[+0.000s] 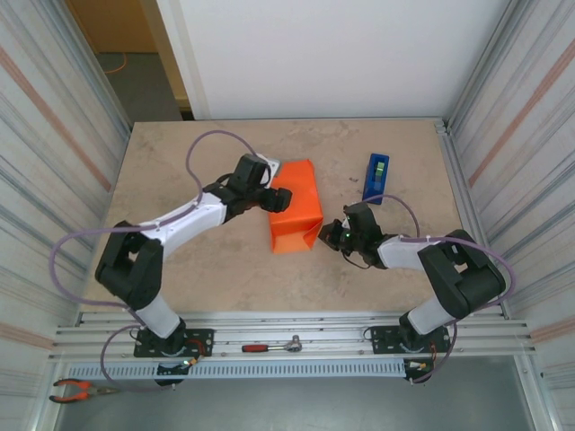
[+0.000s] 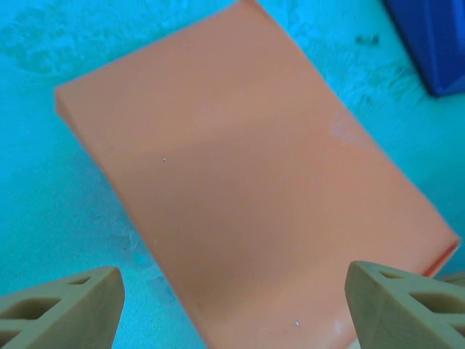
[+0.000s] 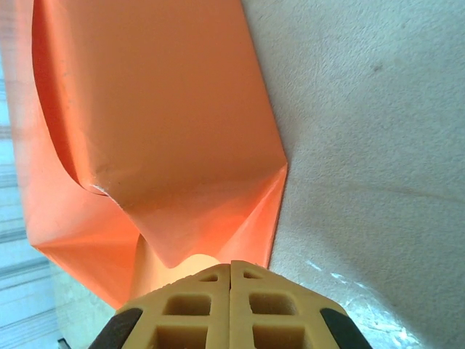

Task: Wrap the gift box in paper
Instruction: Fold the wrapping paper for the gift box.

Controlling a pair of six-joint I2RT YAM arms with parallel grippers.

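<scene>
— Where does the wrapping stand?

— The bright orange matte paper sheet (image 1: 296, 214) lies folded over the gift box at mid-table. The box itself is covered. The paper's near end gapes, creased into flaps.

— And the claws?

— The left gripper (image 1: 272, 199) stands wide open, hovering above the wrapped box. The right gripper (image 1: 328, 236) is closed tight, its tips against the near right fold. The blue plastic tape dispenser (image 1: 376, 177) lies apart.

Orange paper (image 1: 296, 214): matt, smooth, sharply creased at its folds. Bench (image 1: 234, 274): mottled beige, stone-like, matt, faintly rough. Tape dispenser (image 1: 375, 177): blue glossy plastic. Right hand (image 3: 231, 266), fingers (image 3: 192, 313): tan matt moulded plastic, open-celled. Rails (image 1: 314, 321) along near edge: brushed metal.
</scene>
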